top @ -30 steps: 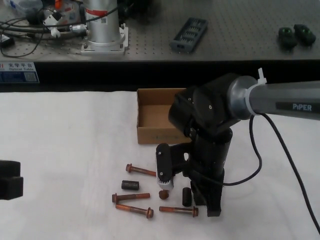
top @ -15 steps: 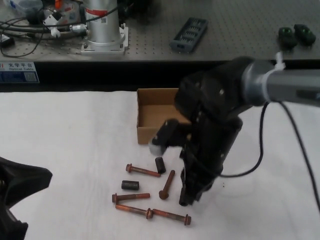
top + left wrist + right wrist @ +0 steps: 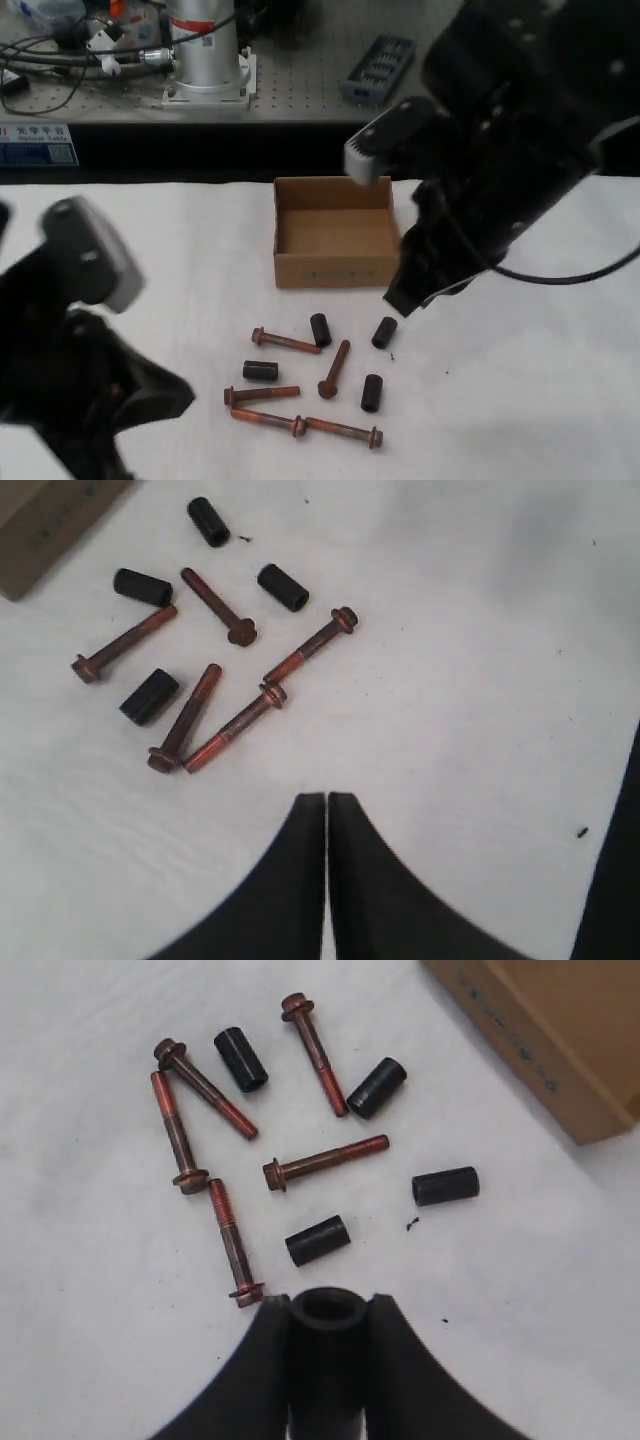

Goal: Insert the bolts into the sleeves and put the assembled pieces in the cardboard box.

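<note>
Several rusty bolts [image 3: 285,341] and black sleeves [image 3: 320,330] lie scattered on the white cloth in front of the cardboard box [image 3: 333,270]. My right gripper [image 3: 327,1305] is shut on one black sleeve [image 3: 327,1360], held end-on above the pile; below it lie bolts [image 3: 325,1163] and loose sleeves [image 3: 317,1240]. In the high view the right arm [image 3: 500,170] hangs raised just right of the box. My left gripper [image 3: 327,805] is shut with nothing in it, hovering near the bolts [image 3: 310,647] and sleeves [image 3: 283,587]. The left arm [image 3: 90,370] stands at the front left.
The box is open-topped, and its corner shows as cardboard box [image 3: 50,520] and cardboard box [image 3: 540,1030] in the wrist views. Behind the cloth runs a perforated bench with a metal post [image 3: 205,50], cables and a dark tray [image 3: 378,68]. Bare cloth lies right of the pile.
The right arm has lifted from the pile, up and to the right, carrying a sleeve. The left arm has come in from the lower left. Some bolts and sleeves shifted on the cloth.
</note>
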`<state>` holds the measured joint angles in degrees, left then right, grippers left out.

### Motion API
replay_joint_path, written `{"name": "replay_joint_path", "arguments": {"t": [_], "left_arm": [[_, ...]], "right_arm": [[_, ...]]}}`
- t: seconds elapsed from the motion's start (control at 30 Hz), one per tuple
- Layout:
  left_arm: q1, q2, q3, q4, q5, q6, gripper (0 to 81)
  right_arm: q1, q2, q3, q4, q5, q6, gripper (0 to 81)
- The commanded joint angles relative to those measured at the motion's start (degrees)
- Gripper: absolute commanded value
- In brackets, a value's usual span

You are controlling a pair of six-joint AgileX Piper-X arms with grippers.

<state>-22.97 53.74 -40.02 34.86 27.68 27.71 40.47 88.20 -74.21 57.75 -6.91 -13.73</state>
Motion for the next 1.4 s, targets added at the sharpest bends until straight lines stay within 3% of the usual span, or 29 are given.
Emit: {"name": "replay_joint_path", "arguments": {"t": [0.0, 0.43, 0.6, 0.87, 1.07, 1.37], "left_arm": [[-5.0, 9.7, -8.7, 2.5, -4.9, 5.2, 0.6], [-16.3, 32.4, -26.3, 8.9, -15.9, 18.0, 0.6], [-18.8, 38.7, -28.8, 8.8, -16.5, 20.9, 0.6], [-19.3, 45.3, -29.2, 4.8, -17.1, 24.9, 0.8], [-20.6, 47.9, -29.2, 1.3, -18.1, 26.6, 18.2], [-22.5, 50.3, -29.2, 1.6, -20.0, 26.3, 18.8]], "right_arm": [[-1.5, -4.8, 2.6, -1.2, 0.0, 1.2, 2.8], [-11.6, -31.5, 18.9, -2.0, 0.2, 2.8, 2.8], [-14.6, -43.0, 24.2, -2.4, 1.2, 4.6, 2.8], [-15.3, -55.7, 29.7, -2.4, 1.2, 8.7, 2.8], [-15.3, -60.8, 32.0, -2.5, 2.5, 10.3, 2.8], [-15.3, -61.2, 32.2, -2.5, 2.5, 10.3, 2.8]]}}
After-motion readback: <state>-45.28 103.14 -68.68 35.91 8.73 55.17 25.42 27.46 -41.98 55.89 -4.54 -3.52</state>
